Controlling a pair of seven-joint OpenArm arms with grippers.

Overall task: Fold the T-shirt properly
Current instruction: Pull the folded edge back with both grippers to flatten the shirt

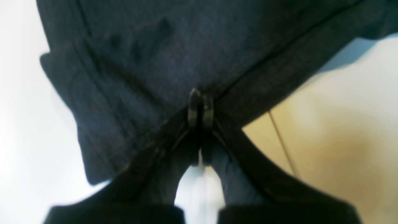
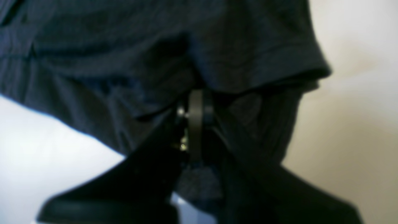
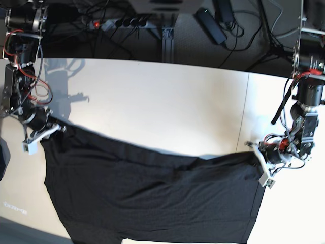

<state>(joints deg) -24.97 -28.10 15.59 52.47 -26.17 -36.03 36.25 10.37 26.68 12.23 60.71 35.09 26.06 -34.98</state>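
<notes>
Pinching the T-shirt (image 3: 152,198), left hand (image 1: 200,107) and right hand (image 2: 196,109) clamp its edge.

Item: we see one T-shirt (image 3: 152,198), large, black, soft fabric.
Visible side: we find it plain, with no print showing in any view.
Pose: we see it spread wide and stretched across the white table, its upper edge sagging in the middle between two raised corners.
Edges: we note a hemmed sleeve edge in the right wrist view (image 2: 279,62) and a stitched seam in the left wrist view (image 1: 155,62).
Surface: we see light wrinkles.
</notes>
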